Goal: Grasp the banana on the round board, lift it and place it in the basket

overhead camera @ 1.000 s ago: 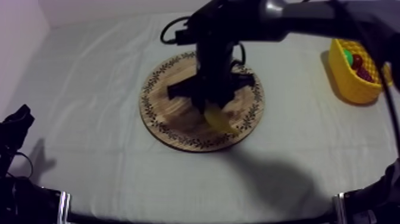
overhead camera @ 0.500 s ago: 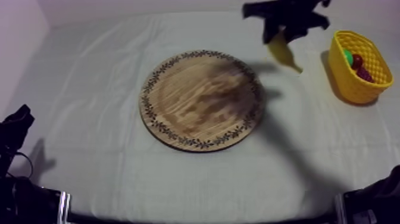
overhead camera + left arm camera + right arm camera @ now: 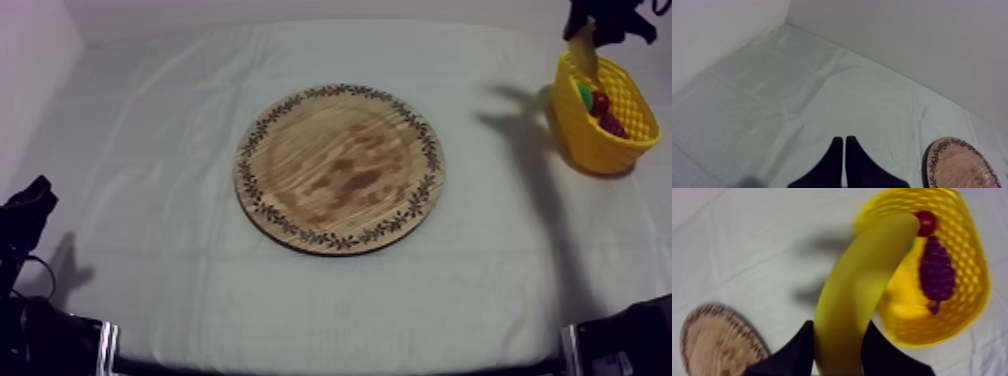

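Note:
My right gripper (image 3: 590,30) hangs at the table's far right, shut on the yellow banana (image 3: 584,58), which dangles over the far rim of the yellow basket (image 3: 590,140). The right wrist view has the banana (image 3: 857,288) held between my two black fingers (image 3: 797,350), its far end over the basket (image 3: 972,303). Inside lie a bunch of purple grapes (image 3: 936,270), a small red fruit (image 3: 926,222) and something green. The round wooden board (image 3: 340,166) lies bare at the table's middle. My left gripper (image 3: 844,145) rests low at the left, its fingers together as a wedge.
The board's patterned rim (image 3: 959,167) lies to the right of my left gripper. White walls stand behind the table and along its left side. Grey-white cloth (image 3: 150,150) covers the table between board and basket.
My right gripper lifted the banana off the board and carried it right and back, from above the board to over the basket's rim. The left arm stayed still.

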